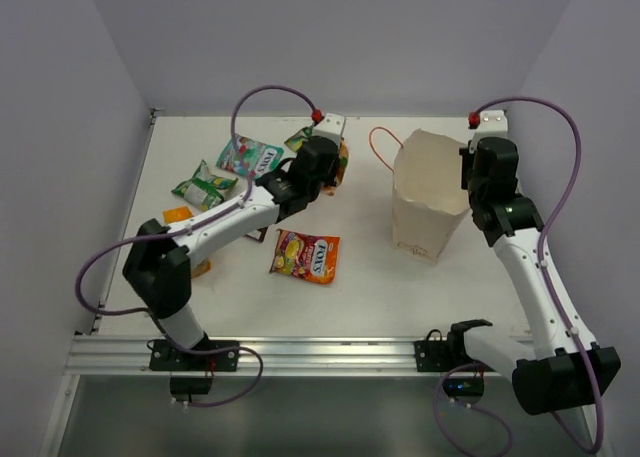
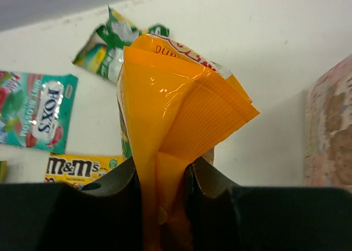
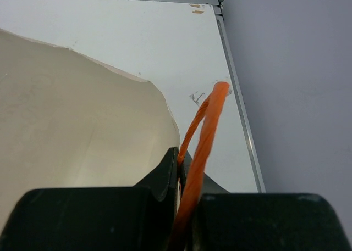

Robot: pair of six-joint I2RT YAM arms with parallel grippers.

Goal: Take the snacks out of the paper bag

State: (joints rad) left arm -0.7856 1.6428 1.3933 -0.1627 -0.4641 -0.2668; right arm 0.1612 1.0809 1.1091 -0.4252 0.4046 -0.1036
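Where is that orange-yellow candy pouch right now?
In the top view, the orange-yellow candy pouch lies flat on the white table, left of the tall beige paper bag.

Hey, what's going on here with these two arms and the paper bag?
The right tool is clamped on the orange string handle of the upright paper bag. The left tool pinches an orange packet just left of the bag. Several snacks lie out on the table, among them a teal pouch, a green-white pouch and an orange-yellow candy pouch.
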